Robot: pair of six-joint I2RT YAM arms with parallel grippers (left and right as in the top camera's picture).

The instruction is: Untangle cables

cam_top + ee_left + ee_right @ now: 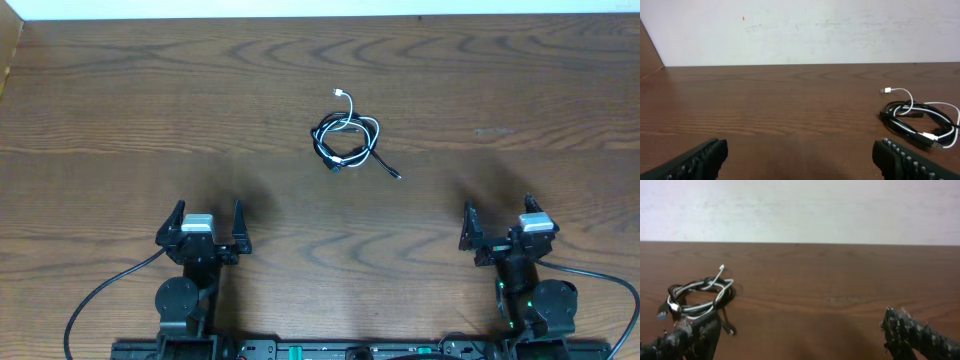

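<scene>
1. Left: the left gripper point(209, 206) is raised well above the near edge of the wooden table point(120, 100), its fingers spread wide and holding nothing.
2. Centre, farther back: the black cable point(385, 165) and the white cable point(341, 96) lie coiled together in one small loop. A white plug pokes out on the far side.
3. Right: the right gripper point(497, 212) mirrors it, wide open and empty, well apart from the cables.
</scene>
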